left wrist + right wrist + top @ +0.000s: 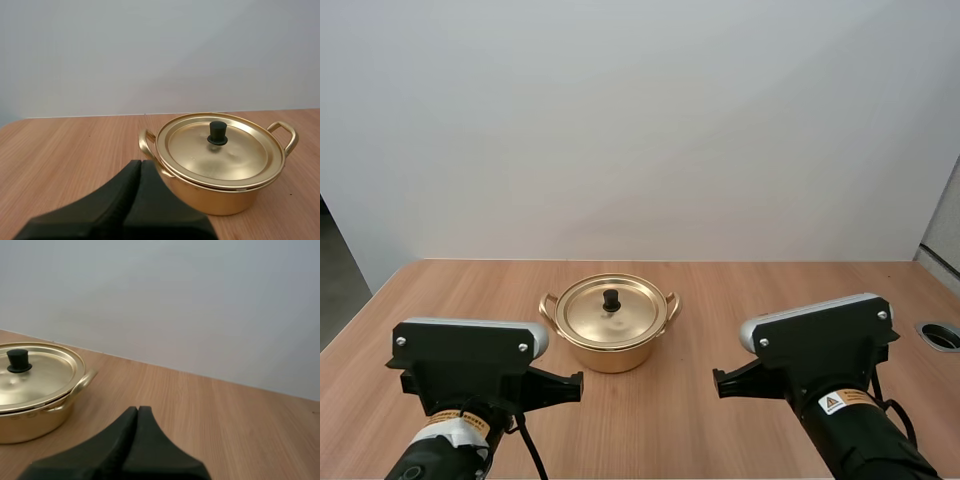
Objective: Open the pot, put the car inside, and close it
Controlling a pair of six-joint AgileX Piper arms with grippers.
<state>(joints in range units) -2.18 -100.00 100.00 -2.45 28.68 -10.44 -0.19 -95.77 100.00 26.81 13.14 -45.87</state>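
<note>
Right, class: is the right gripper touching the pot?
Apart. The high view shows bare table between the right gripper and the pot; the right wrist view agrees.

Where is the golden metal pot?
High view: the golden metal pot stands on the wooden table, just beyond and between the left hand and right hand.

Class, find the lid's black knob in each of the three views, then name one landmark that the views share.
High view: knob near the picture's centre, on the lid.
Left wrist view: knob on the lid, just beyond the shut left fingers.
Right wrist view: knob on the lid, off to one side of the shut right fingers.
Shared landmark: the handle on the right fingers' side.
</note>
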